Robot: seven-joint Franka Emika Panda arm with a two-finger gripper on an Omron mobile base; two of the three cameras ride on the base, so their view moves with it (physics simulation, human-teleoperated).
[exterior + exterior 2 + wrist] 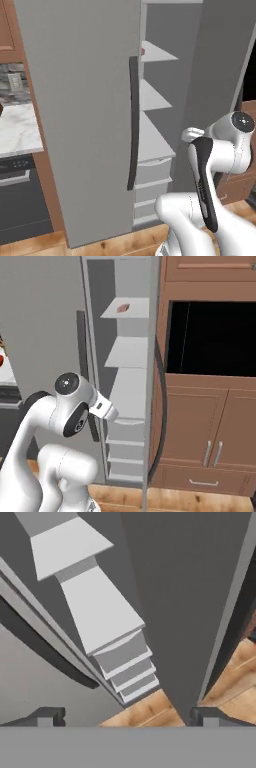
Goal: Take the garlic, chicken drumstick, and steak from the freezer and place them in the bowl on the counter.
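Note:
The grey freezer (80, 115) has its left door shut, with a long dark handle (132, 125). Its right door (152, 381) hangs open, edge-on to me, baring white shelves (100, 612) and drawers (125, 667). On the top shelf lies a flat pinkish-red piece, apparently the steak (123, 307). Garlic and chicken drumstick are hidden. My gripper (127, 717) is open and empty, outside the freezer, looking toward its lower shelves and drawers. A red sliver at the left edge looks like the bowl (1, 360). The marble counter (15, 130) lies left of the freezer.
A black oven (15, 200) sits under the counter. Brown cabinets (210, 421) with a dark opening (210, 336) stand right of the open door. Wood floor (235, 677) runs below the freezer. My own arm (205, 185) fills the lower right of the left base view.

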